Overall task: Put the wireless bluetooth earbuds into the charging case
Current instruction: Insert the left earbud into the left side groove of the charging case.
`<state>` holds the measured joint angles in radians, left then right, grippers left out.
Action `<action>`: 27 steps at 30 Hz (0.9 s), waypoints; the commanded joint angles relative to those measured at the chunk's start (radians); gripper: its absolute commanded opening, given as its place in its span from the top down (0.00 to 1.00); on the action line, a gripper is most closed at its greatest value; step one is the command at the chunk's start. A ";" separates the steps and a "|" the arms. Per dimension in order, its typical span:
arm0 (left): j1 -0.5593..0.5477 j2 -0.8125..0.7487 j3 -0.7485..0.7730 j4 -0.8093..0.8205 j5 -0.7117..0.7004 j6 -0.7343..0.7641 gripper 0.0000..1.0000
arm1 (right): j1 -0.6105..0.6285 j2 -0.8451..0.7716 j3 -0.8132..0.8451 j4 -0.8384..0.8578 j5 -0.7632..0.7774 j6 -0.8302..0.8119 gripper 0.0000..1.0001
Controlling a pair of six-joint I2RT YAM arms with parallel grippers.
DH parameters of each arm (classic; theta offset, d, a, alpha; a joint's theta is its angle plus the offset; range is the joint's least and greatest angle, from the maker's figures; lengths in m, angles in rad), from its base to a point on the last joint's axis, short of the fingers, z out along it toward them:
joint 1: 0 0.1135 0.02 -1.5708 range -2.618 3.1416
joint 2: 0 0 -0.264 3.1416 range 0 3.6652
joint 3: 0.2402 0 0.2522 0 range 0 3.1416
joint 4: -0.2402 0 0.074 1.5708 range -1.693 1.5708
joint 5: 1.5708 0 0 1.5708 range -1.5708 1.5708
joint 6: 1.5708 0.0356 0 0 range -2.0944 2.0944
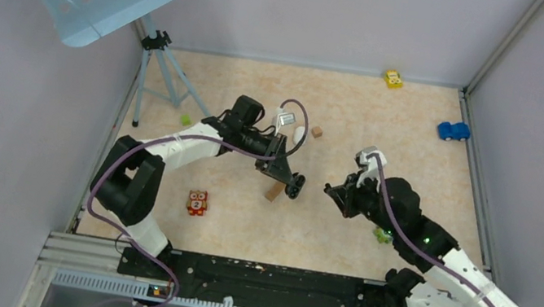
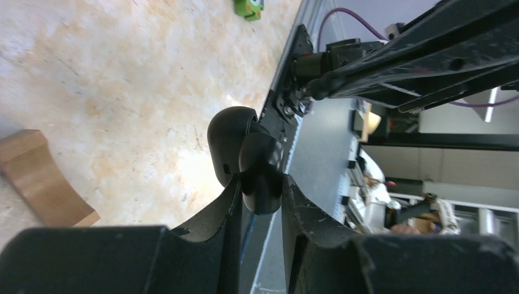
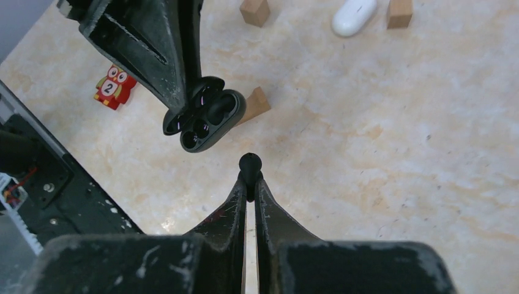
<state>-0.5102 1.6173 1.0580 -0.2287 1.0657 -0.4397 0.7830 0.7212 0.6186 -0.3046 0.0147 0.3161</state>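
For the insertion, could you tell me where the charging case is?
Right wrist view, left of centre: the charging case, in the left gripper, near a wooden wedge.

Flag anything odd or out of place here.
Nothing spilled or damaged. The one oddity: the black charging case is off the table, held open and tilted by the left gripper, facing the black earbud pinched in the right gripper.

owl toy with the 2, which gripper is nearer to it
Left. The left gripper, clamping the open charging case, hovers right of the owl toy; the right gripper is farther right, beyond it.
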 commanded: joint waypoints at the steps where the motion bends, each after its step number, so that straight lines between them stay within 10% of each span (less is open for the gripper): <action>1: 0.008 0.019 0.076 -0.086 0.089 0.006 1.00 | 0.008 -0.016 0.056 0.010 -0.008 -0.228 1.00; 18: 0.007 0.075 0.093 0.003 0.294 -0.169 1.00 | 0.254 0.119 0.229 0.016 -0.050 -0.698 1.00; 27: 0.007 0.097 0.114 -0.064 0.299 -0.155 1.00 | 0.402 0.197 0.248 0.044 0.196 -0.899 1.00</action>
<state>-0.5049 1.7050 1.1408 -0.2844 1.3205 -0.6037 1.1458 0.9230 0.8402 -0.3038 0.0982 -0.4625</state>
